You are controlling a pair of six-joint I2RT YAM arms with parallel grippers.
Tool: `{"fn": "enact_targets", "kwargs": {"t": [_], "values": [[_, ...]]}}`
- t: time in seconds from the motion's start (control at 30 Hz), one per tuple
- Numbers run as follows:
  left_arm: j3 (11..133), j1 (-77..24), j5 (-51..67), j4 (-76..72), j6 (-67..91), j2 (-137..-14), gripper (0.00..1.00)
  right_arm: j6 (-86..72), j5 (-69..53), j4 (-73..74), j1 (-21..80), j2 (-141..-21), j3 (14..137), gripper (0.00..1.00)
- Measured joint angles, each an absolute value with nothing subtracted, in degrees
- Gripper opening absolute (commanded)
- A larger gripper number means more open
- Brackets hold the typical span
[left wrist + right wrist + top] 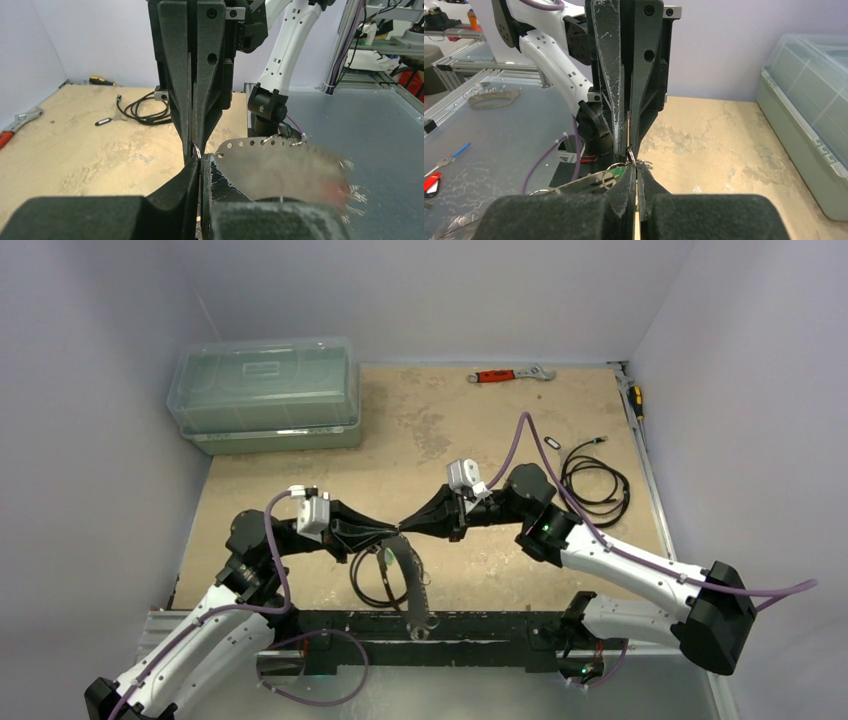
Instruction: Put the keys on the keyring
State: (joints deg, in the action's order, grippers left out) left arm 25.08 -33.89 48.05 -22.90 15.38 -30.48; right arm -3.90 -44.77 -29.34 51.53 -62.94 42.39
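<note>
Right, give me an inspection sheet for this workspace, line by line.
Surface: tan board, patchy, worn.
Job's things: the keyring hangs from the joined pincer tips; the keys with a green piece bunch at those tips.
Clutter: red-handled wrench, screwdriver, perforated metal strip.
Grippers: left pincer and right pincer shut, tip to tip; what each clamps is unclear.
Cables: black cable coil; purple leads along both arms.
Surroundings: lidded clear bin, pale walls.

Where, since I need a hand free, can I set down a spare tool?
Widest bare patch: mid-table beyond the arms, bordered by the bin, the wrench and the cable coil. A narrower strip: just this side of the bin. Crowded: the near middle, where the left gripper and right gripper meet tip to tip.
</note>
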Motion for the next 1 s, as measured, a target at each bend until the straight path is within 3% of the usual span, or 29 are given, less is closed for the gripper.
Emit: {"fn": "enact_targets", "kwargs": {"t": [0.2,0.63,1.0], "values": [[26.74,-33.93,46.96,-17.12,14.06,-30.48,0.00,-3.42,-44.45,-27.38,51.42,-63.09,42.41,0.03],[28.71,-34.26,39.70,-9.82,12.27,-30.28,0.00,-1.52,-38.89,-23.05,52.64,-58.04,42.41,0.61],[31.83,-34.26,29.82,-1.91,11.33,-32.88,0.00,-2.09,-26.96,-21.19,52.93,-54.17,39.44,0.77]]}}
